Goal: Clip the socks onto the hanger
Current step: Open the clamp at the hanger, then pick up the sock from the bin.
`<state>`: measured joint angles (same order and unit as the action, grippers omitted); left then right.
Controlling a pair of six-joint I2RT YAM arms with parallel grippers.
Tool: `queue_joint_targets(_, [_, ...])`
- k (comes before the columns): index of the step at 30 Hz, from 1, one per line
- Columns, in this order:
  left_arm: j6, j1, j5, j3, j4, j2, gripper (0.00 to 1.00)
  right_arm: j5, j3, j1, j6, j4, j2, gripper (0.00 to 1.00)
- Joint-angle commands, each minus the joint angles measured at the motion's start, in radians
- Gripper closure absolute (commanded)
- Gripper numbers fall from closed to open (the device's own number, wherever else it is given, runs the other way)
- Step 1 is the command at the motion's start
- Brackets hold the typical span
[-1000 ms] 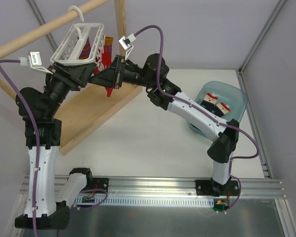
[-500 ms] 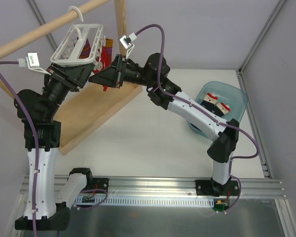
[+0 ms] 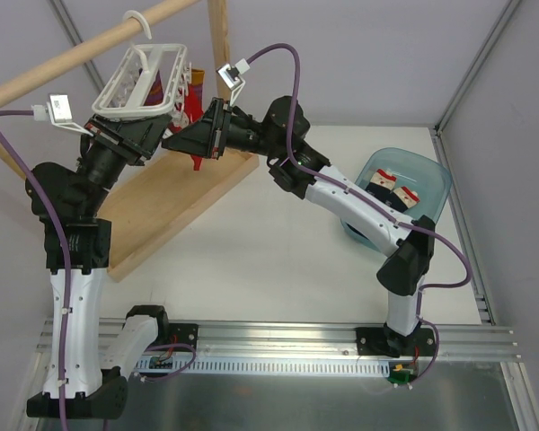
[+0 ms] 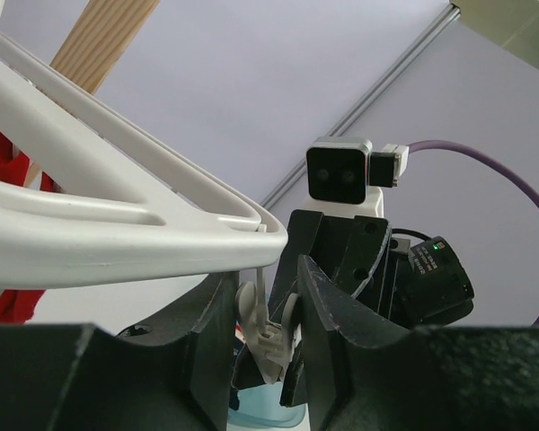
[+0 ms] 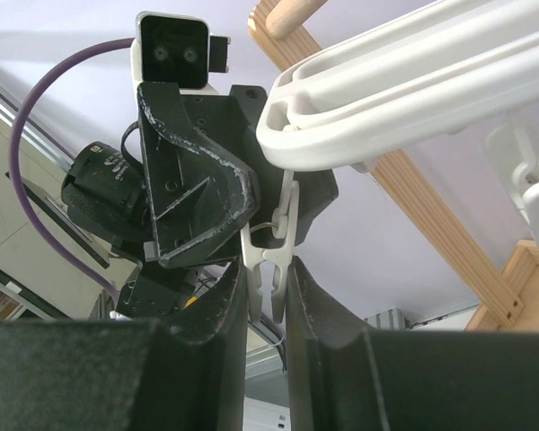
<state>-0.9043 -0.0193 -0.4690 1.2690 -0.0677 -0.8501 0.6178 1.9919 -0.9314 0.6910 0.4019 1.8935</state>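
From above, the left gripper [image 3: 154, 132] and right gripper [image 3: 178, 139] meet under the hanger [image 3: 144, 81], while the socks [image 3: 392, 187] lie in the teal bin [image 3: 431, 171], well apart. The left wrist view shows the left gripper pinched on a dangling clip [image 4: 269, 346]; it should squeeze the levers squarely. The right wrist view shows the right gripper clasping what looks like the same clip's lower prongs, best steadied without twisting the frame.

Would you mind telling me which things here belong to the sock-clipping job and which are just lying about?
Job: navy socks, white hanger, clip, left hand, right hand.
Lying about: wooden frame, blue tub (only holding the socks).
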Motion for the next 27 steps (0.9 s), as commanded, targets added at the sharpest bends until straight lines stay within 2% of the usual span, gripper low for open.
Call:
queue_joint_targets(1, [0.024,0.002,-0.013,0.003,-0.041,0.006,0.81,0.085,0.036,-0.009,0.039,0.092,-0.010,0.99])
queue_joint_targets(3, [0.030,0.002,-0.007,0.003,-0.040,0.002,0.87,0.095,0.035,-0.006,0.032,0.088,-0.013,0.93])
queue_joint_targets(4, [0.031,0.002,-0.003,0.001,-0.040,0.000,0.87,0.099,0.033,-0.003,0.018,0.074,-0.016,0.87])
queue_joint_targets(5, [0.034,0.002,0.001,0.000,-0.040,0.000,0.89,0.096,0.031,-0.004,-0.039,0.020,-0.022,0.70])
queue_joint_targets(6, [0.042,0.004,0.006,-0.002,-0.041,0.000,0.89,0.089,0.022,-0.001,-0.088,-0.021,-0.043,0.64])
queue_joint_targets(7, [0.048,0.002,0.012,-0.003,-0.040,0.000,0.90,0.068,0.016,-0.003,-0.138,-0.067,-0.057,0.53])
queue_joint_targets(13, [0.084,0.004,0.033,-0.008,-0.035,0.008,0.92,-0.048,-0.080,0.008,-0.520,-0.371,-0.232,0.24])
queue_joint_targets(16, [0.093,0.002,0.044,0.001,-0.027,0.006,0.92,-0.157,-0.169,0.023,-0.646,-0.484,-0.351,0.17])
queue_joint_targets(18, [0.097,0.002,0.055,0.010,-0.020,0.006,0.92,-0.223,-0.229,0.042,-0.683,-0.537,-0.420,0.14])
queue_joint_targets(21, [0.108,0.002,0.101,0.032,0.029,0.005,0.95,-0.401,-0.335,0.091,-0.720,-0.632,-0.542,0.11])
queue_joint_targets(24, [0.117,0.004,0.170,0.059,0.112,0.003,0.97,-0.669,-0.432,0.157,-0.726,-0.738,-0.640,0.10])
queue_joint_targets(25, [0.119,0.004,0.184,0.066,0.132,0.005,0.97,-0.817,-0.455,0.173,-0.729,-0.762,-0.664,0.10])
queue_joint_targets(27, [0.125,0.002,0.208,0.076,0.157,0.006,0.97,-0.952,-0.519,0.224,-0.737,-0.833,-0.712,0.10])
